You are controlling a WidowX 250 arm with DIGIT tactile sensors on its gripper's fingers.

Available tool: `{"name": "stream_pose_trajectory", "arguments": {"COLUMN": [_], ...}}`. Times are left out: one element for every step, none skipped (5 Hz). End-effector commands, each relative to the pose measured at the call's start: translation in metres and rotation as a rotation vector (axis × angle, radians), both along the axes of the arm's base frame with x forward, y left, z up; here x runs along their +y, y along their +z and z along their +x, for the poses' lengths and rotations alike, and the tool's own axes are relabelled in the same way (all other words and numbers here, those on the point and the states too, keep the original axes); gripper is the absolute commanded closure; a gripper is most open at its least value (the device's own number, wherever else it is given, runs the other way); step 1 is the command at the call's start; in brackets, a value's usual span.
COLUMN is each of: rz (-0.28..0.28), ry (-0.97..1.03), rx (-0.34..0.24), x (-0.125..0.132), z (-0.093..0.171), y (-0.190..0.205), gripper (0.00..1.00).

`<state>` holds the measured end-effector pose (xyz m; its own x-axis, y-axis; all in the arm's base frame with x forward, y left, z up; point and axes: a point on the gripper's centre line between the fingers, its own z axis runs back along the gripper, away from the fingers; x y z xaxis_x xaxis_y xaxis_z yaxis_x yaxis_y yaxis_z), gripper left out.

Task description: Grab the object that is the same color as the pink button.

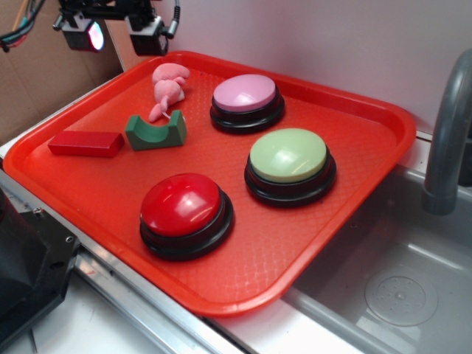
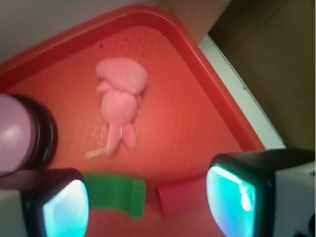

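The object, a small pale-pink lumpy plush toy [image 1: 168, 88] with a thin tail, lies on the red tray [image 1: 346, 192] near its far left rim; the wrist view shows this toy [image 2: 121, 101] lying flat. To its right stands the pink button [image 1: 245, 101], whose edge [image 2: 15, 133] shows at the left of the wrist view. My gripper [image 1: 118, 33] hangs well above the tray's far left corner, open, with nothing between its fingers [image 2: 148, 205]. It is apart from the toy, up and to the left.
A green arch block [image 1: 155, 130] and a red rectangular block [image 1: 86, 143] lie in front of the toy. A pale green button [image 1: 289, 165] and a red button [image 1: 184, 214] stand nearer. A grey sink [image 1: 402, 287] and faucet [image 1: 446, 133] are at the right.
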<state>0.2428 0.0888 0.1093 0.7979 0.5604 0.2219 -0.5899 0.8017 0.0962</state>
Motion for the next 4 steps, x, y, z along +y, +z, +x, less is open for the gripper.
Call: {"name": "stream_pose_trajectory", "arguments": {"rz": [0.011, -0.012, -0.03, -0.039], "ry": [0.169, 0.188, 0.178, 0.161], "rx": [-0.094, -0.107, -0.111, -0.095], "x": [0.039, 0.044, 0.042, 0.04], "z": [0.028, 0.041, 0.052, 0.058], "y": [-0.02, -0.037, -0.052, -0.063], "gripper": [0.0, 0.0, 0.0, 0.0]}}
